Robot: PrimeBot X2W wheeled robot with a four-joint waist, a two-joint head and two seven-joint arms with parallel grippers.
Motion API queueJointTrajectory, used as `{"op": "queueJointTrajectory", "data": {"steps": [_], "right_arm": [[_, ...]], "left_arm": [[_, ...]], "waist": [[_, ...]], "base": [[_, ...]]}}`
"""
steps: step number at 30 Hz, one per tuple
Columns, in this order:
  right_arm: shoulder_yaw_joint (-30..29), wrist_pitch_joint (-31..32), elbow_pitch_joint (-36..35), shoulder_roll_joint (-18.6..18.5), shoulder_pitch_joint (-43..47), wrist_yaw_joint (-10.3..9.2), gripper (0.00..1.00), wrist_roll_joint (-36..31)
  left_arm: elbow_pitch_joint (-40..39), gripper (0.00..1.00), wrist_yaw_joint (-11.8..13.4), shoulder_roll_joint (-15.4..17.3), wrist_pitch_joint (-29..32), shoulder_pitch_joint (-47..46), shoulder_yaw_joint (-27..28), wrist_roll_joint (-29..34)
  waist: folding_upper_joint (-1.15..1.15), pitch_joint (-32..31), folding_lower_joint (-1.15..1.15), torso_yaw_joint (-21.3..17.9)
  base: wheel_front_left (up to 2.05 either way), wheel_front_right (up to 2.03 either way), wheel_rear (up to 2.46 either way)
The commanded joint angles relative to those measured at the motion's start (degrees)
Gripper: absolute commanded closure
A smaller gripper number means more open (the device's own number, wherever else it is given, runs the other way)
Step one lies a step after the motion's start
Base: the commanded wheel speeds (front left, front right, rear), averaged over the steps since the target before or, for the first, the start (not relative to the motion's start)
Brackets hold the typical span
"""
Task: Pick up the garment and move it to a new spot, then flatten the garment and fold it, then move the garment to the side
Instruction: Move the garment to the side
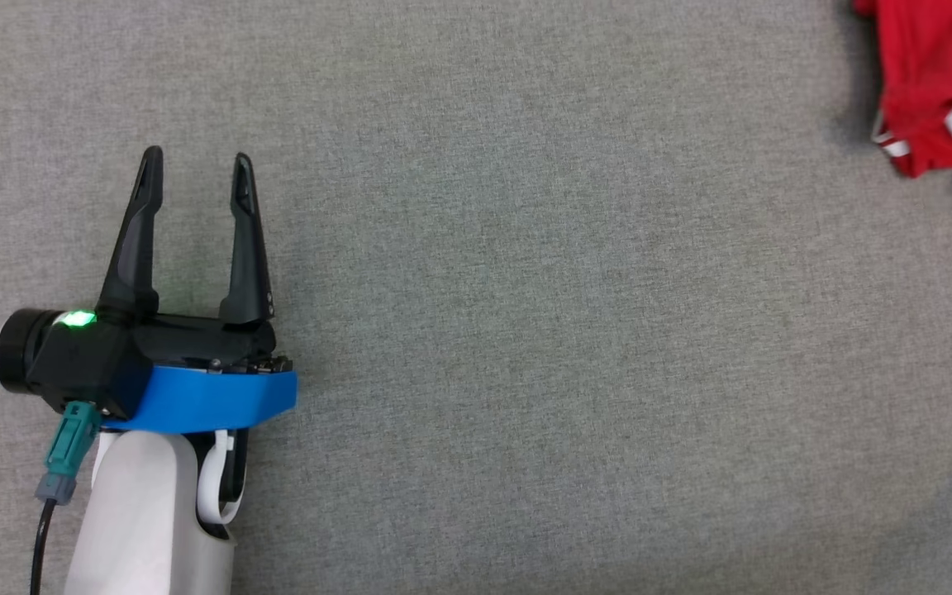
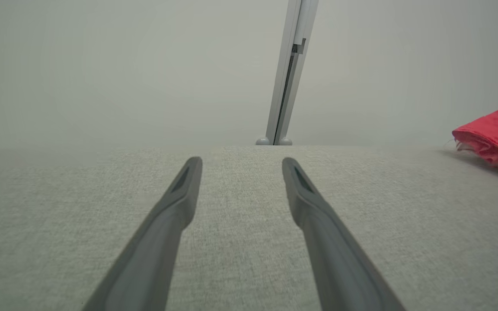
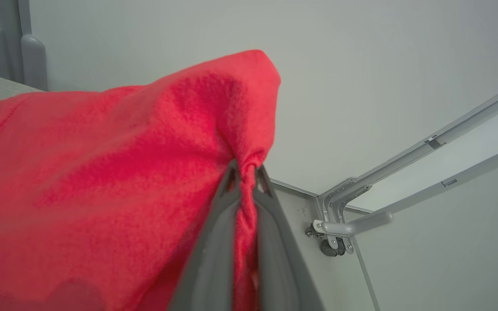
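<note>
Pinching a fold of the red garment (image 3: 102, 172), your right gripper (image 3: 245, 169) holds it while your left gripper (image 1: 197, 157) hovers spread over the table (image 1: 525, 330).

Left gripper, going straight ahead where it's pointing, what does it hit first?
Nothing nearby: the left gripper points along bare grey table; the red garment lies off to its right. Depth unclear.
</note>
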Motion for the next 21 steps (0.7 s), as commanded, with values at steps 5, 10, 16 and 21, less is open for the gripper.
{"op": "queueJointTrajectory", "data": {"steps": [5, 10, 16, 21], "right_arm": [[0.07, -0.04, 3.72, -2.04, -3.06, -0.01, 1.00, -0.34], [0.28, 1.11, 6.81, -1.76, -5.10, -0.01, 1.00, -0.91], [-0.52, 0.24, 9.52, 0.33, -6.47, -0.01, 0.00, -2.90], [-1.54, -2.70, 10.14, 2.74, -6.52, -0.01, 0.00, -4.72]], "left_arm": [[-1.03, 0.00, -0.33, 0.67, -0.13, -1.54, -0.34, 0.28], [-1.02, 0.00, -0.33, 0.81, -0.13, -2.19, -0.48, 0.17], [-0.77, 0.00, 0.01, 0.84, -0.14, -2.02, 0.06, -0.33], [0.05, 0.00, 0.32, 0.55, -0.14, -0.85, 0.65, -0.98]], "waist": [[0.00, 0.96, 0.00, -0.26], [0.00, 1.77, 0.00, 0.00], [0.00, 1.63, 0.00, 0.44], [0.00, -0.96, 0.00, 0.78]], "base": [[0.00, 0.00, 0.00], [0.00, 0.00, 0.00], [0.00, 0.00, 0.00], [0.00, 0.00, 0.00]]}}
